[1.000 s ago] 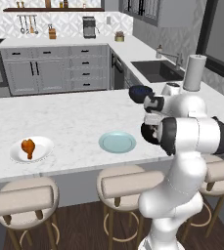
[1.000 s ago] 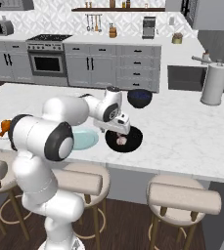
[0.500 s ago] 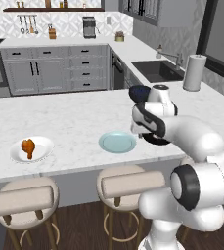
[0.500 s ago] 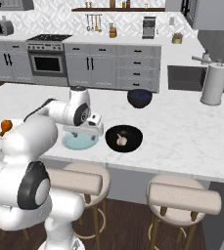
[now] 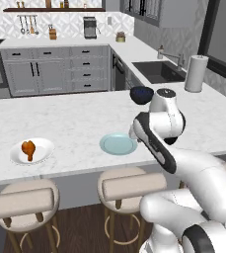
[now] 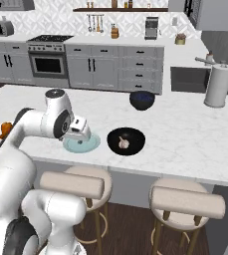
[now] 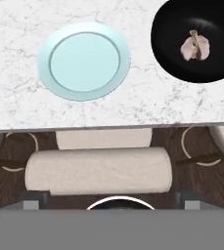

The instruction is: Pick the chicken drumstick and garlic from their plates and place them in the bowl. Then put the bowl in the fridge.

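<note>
The chicken drumstick [image 5: 29, 149] lies on the white plate [image 5: 44, 148] at the left of the island counter. The pale blue plate [image 5: 118, 144] [image 7: 84, 61] is bare. To its right, the garlic [image 6: 123, 143] [image 7: 195, 47] rests inside the black bowl [image 6: 135, 135] [image 7: 172, 29]. My gripper [image 6: 82, 133] hangs open above the near edge of the blue plate, nothing between its fingers. It is well right of the drumstick and left of the bowl. In the right base view my arm covers most of the white plate. The fridge is out of view.
A dark blue bowl [image 6: 142, 99] stands behind the black one. A paper towel roll [image 6: 218, 84] and a sink [image 5: 156, 70] are at the far right. Padded stools [image 6: 73, 185] [image 6: 187, 203] line the counter's near edge.
My arm has swung left from over the black bowl to over the blue plate, its gripper open throughout. The garlic stays in the bowl.
</note>
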